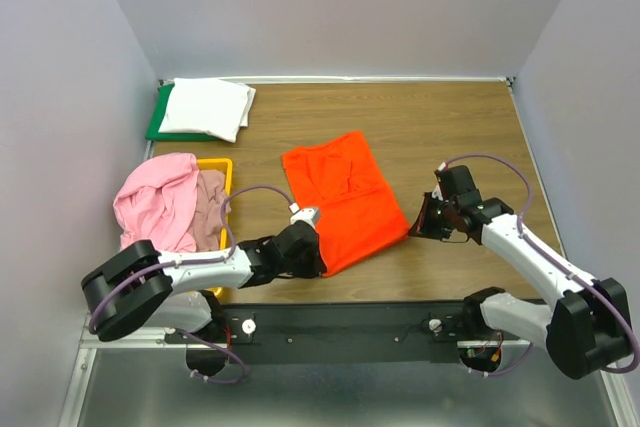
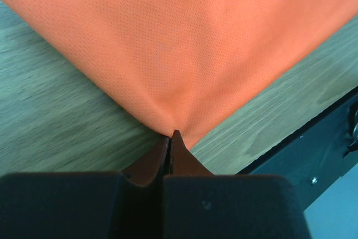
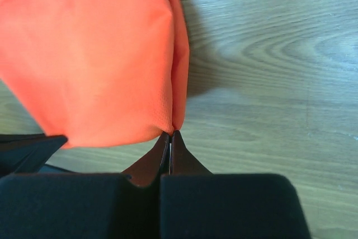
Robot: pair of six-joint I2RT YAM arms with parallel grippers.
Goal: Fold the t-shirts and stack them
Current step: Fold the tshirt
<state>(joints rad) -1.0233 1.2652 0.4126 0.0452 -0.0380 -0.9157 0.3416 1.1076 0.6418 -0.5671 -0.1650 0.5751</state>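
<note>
Pinching orange t-shirt (image 1: 340, 202) corners — left gripper (image 2: 170, 134), right gripper (image 3: 170, 132); yellow bin (image 1: 215, 161) nearby.

The wooden table (image 1: 450, 127) spreads out ahead of me, with pale grey walls (image 1: 350, 7) closing it in on three sides. A flat green board (image 1: 157, 125) lies in its far left corner. Nearer, along my left, stands a yellow plastic bin (image 1: 218, 161). A black rail (image 1: 340, 322) runs along the near edge.

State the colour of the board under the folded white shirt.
The board is green; top external view.
</note>
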